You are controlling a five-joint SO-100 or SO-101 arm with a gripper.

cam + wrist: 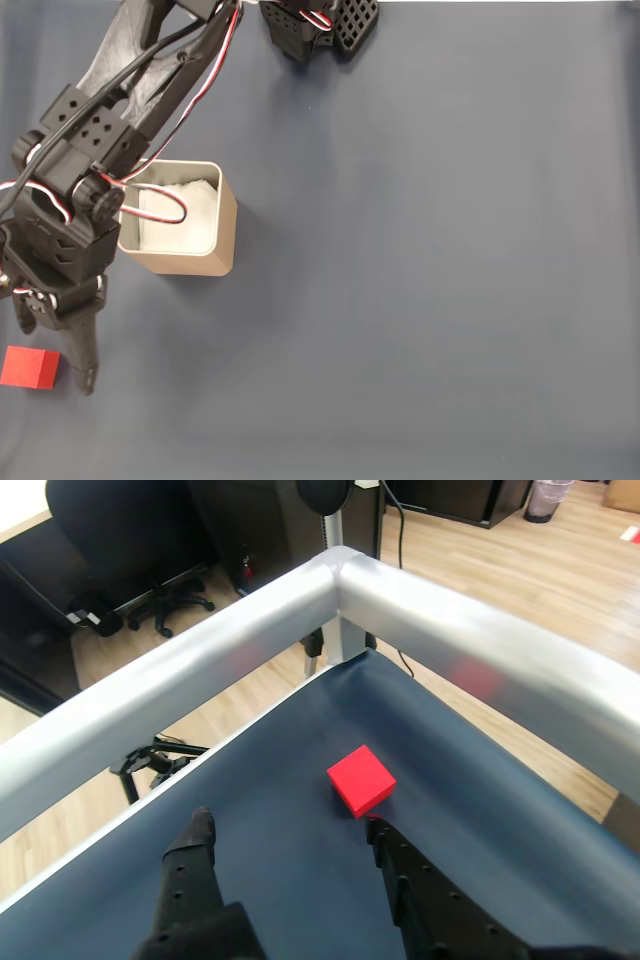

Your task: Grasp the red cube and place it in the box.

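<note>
While we hover low over the mat with nothing held, the lines below lay out how things stand.

Gripper: our gripper (290, 825) has its two fingers spread wide apart, with bare mat between the tips in the wrist view; in the fixed view it (58, 350) points down toward the lower left of the picture.

Cube: the red cube (361, 780) sits flat on the dark blue mat (430, 300), turned corner-on to us. One fingertip is just beside its near edge, and the cube lies off toward that finger, not centred in the gap. In the fixed view the cube (30, 367) is at the left edge, just beside the dark finger.

Box: the box (222, 240) stands upright, well apart from the cube, partly under our arm (90, 140), its white lining visible.

Surroundings: a silver rail (450, 630) rims the table corner close behind the cube.

Step, as we judge it: lining up for the grasp; nothing is placed yet.

Risk one: if we close from here, the nearer finger would likely meet the cube first and shove or spin it, since it is off-centre and corner-on.

Risk two: a push forward could slide it toward the rail and the table corner, leaving us little room to reach.

Risk three: a pinch across corners may grip poorly, so the cube could drop on the way to the box.
</note>
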